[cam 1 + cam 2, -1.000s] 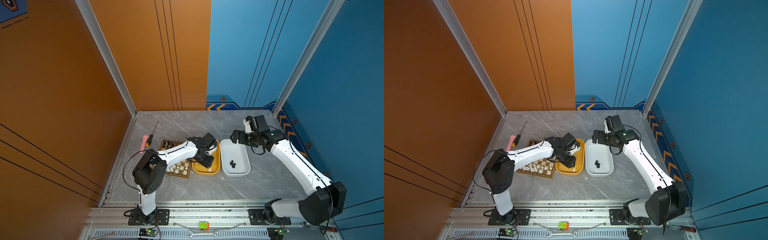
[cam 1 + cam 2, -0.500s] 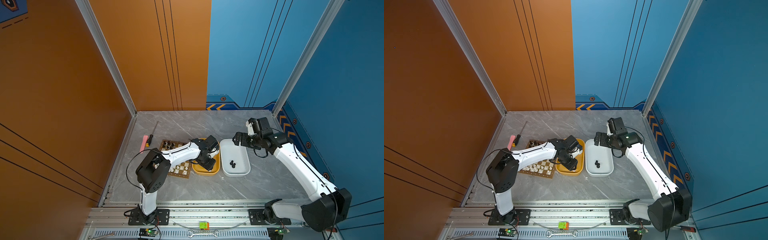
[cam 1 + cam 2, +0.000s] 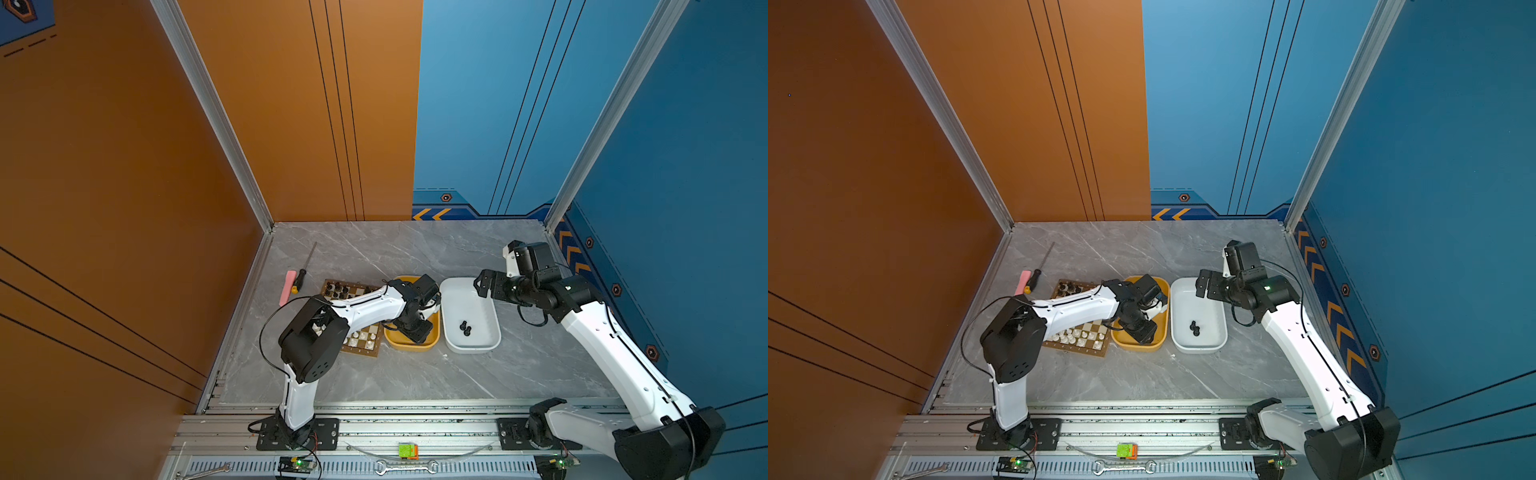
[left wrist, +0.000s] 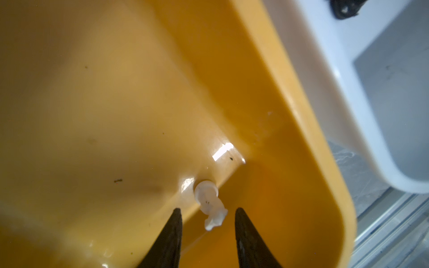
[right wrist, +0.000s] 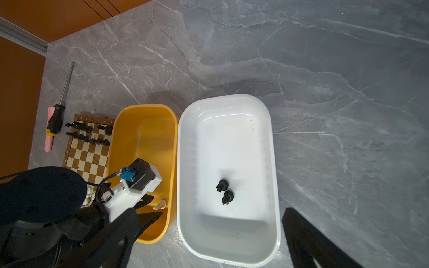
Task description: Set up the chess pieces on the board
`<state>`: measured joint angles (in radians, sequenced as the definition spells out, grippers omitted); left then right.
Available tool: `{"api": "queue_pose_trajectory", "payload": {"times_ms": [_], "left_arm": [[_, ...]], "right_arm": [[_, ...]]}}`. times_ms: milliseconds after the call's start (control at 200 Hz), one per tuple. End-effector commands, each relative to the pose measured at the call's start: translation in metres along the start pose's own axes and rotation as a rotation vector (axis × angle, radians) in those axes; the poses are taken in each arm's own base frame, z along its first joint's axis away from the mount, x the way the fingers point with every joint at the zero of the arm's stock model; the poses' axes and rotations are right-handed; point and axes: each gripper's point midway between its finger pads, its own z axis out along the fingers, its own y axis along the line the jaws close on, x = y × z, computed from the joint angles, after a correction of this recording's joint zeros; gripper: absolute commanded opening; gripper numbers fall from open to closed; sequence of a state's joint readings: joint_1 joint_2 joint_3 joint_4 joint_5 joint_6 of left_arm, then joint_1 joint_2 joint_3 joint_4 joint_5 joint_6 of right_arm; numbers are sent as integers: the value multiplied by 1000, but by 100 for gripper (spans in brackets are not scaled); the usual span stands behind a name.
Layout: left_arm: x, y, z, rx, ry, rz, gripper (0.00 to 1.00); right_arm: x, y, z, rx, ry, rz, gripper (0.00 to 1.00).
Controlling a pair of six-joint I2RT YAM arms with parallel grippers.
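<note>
So, on the left, the board point(image 5: 86, 155) already has the placed black pieces point(image 5: 88, 133) on its far rows and the placed white pieces point(image 3: 1079, 336) on the near ones, and nothing there has shifted in the last second. What did change is that your left gripper point(image 4: 207, 210) has sunk lower into the near end of the yellow tub point(image 4: 301, 130). Its part-open jaws now sit either side of the only white piece point(image 4: 209, 201) I can see in there. It's lying on its side against the tub wall, not pinched yet as far as I can tell. I'd guess the grab comes next, and it'll be fiddly with the piece tipped over in a corner. Further right, two loose black pieces point(image 5: 225, 191) still wait in the white tub point(image 5: 274, 162). Your right gripper point(image 3: 484, 284) has only drifted a touch over the tub's far end, jaws spread wide, holding nothing.
</note>
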<state>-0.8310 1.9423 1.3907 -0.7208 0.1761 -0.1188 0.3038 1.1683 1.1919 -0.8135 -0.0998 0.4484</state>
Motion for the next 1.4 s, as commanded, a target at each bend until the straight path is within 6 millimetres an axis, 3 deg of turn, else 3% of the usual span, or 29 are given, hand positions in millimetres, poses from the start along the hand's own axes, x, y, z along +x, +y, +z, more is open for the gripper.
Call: {"api": "queue_pose_trajectory", "payload": {"times_ms": [0,170,426,766,906,1117,1237,1397], "left_arm": [[-7,-2,2,-13,-5,35,38],[-10,-3,3,-16,-7,37,32],[-15,-1,-1,-34,-24,41,7],[-31,17,-25,-73,-77,27,0],[-35,30,-44,-109,-96,20,0],[-36,52,-93,-169,-183,-43,0],[-22,61,-118,-218,-208,-72,0],[13,66,-136,-264,-208,-128,0]], "right_arm": [[10,-14,-5,51,17,20,100],[12,-18,-7,55,17,26,100],[10,-22,-7,55,16,32,100],[4,-19,-4,42,18,29,100],[0,-15,-2,27,18,28,100],[-8,-4,4,-10,12,22,100],[-12,7,9,-40,11,2,100],[-14,26,15,-83,16,-39,100]]}}
